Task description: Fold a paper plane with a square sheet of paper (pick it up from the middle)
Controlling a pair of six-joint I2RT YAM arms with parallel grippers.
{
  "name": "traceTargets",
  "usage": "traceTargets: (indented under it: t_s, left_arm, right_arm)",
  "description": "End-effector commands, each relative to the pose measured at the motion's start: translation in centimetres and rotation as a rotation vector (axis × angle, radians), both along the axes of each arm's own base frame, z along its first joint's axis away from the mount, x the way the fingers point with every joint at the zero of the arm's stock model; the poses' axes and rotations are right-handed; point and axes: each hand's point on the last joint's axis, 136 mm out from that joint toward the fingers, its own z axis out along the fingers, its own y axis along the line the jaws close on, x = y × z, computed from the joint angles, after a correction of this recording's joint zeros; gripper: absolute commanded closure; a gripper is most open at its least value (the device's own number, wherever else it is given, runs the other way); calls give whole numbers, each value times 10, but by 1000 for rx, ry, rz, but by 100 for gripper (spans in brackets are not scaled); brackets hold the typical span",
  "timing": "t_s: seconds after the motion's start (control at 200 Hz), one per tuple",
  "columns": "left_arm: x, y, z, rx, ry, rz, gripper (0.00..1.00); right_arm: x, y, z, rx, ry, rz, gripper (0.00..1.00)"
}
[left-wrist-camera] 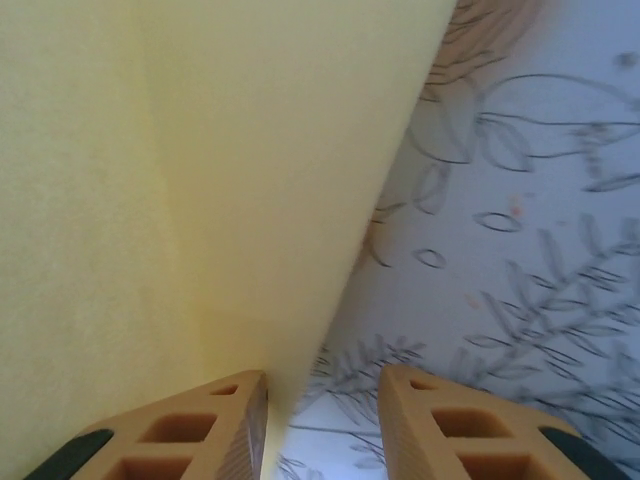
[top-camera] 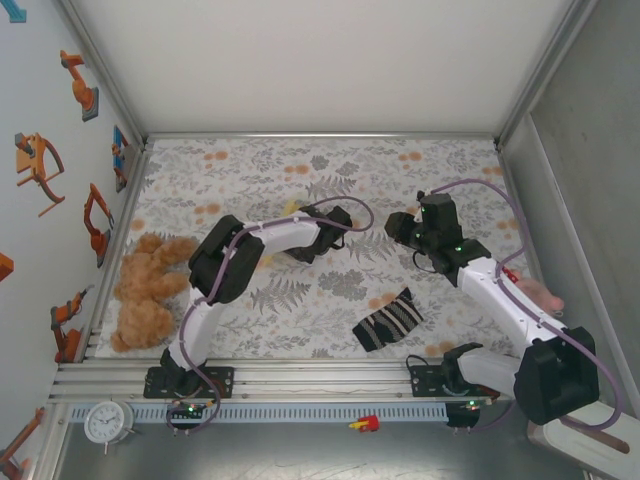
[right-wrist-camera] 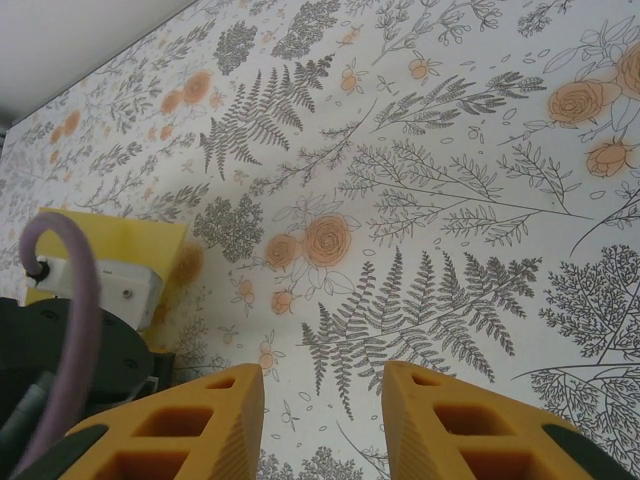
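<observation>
The pale-yellow sheet of paper (left-wrist-camera: 180, 180) takes up the left half of the left wrist view, with a faint lengthwise fold in it. Its slanted edge runs down between the fingers of my left gripper (left-wrist-camera: 322, 372) and lies against the left finger (left-wrist-camera: 235, 420). There is a clear gap to the other finger, so the jaws stand open. From above, my left gripper (top-camera: 305, 245) hides most of the paper and a small yellow corner (top-camera: 292, 208) shows. My right gripper (right-wrist-camera: 322, 367) hovers open over the flowered cloth with nothing in it, to the right of the paper (right-wrist-camera: 130, 240). In the top view the right gripper (top-camera: 398, 230) faces the left one.
A black-and-white striped sock (top-camera: 388, 320) lies near the front of the flowered cloth (top-camera: 330, 170). A brown teddy bear (top-camera: 150, 290) lies at the left edge. A small pink thing (top-camera: 540, 293) rests by the right wall. Metal rails frame the table.
</observation>
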Motion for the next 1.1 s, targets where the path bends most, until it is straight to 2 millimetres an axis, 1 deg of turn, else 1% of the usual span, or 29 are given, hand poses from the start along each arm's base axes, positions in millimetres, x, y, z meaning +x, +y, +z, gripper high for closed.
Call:
traceTargets:
  t_s: [0.0, 0.08, 0.185, 0.26, 0.341, 0.411, 0.446, 0.526, 0.621, 0.706, 0.826, 0.967, 1.097]
  left_arm:
    - [-24, -27, 4, -241, 84, 49, 61]
    - [-38, -43, 8, -403, 137, 74, 58]
    - [-64, -72, 15, -640, 226, 88, 54]
    - [-78, -92, 24, -791, 270, 83, 52]
    - [-89, -105, 36, -912, 299, 67, 50]
    - [-92, -108, 49, -979, 294, 48, 48]
    - [-91, -105, 56, -995, 278, 39, 47]
    - [-80, -93, 67, -1013, 230, 39, 45]
    - [-64, -67, 68, -995, 179, 70, 42]
    - [-48, -41, 61, -969, 140, 117, 39]
    - [-30, -15, 47, -947, 123, 164, 37]
    - [-16, -2, 31, -955, 137, 197, 37]
    - [0, 6, 27, -971, 108, 217, 35]
  right_arm:
    - [2, -4, -3, 7, 4, -22, 64]
    - [2, -4, -5, 5, 9, -27, 64]
    - [2, -5, -8, 7, 18, -38, 64]
    - [3, -5, -11, 8, 26, -47, 62]
    - [4, -4, -13, 17, 30, -48, 61]
    - [5, -2, -14, 26, 33, -43, 60]
    - [5, -1, -14, 30, 35, -40, 60]
    - [5, 2, -15, 41, 40, -28, 58]
    - [5, 5, -17, 58, 44, -22, 55]
    - [5, 7, -20, 67, 51, -13, 53]
    - [5, 11, -25, 80, 67, -2, 52]
    - [6, 13, -25, 91, 70, 2, 52]
    - [7, 15, -25, 98, 71, 6, 52]
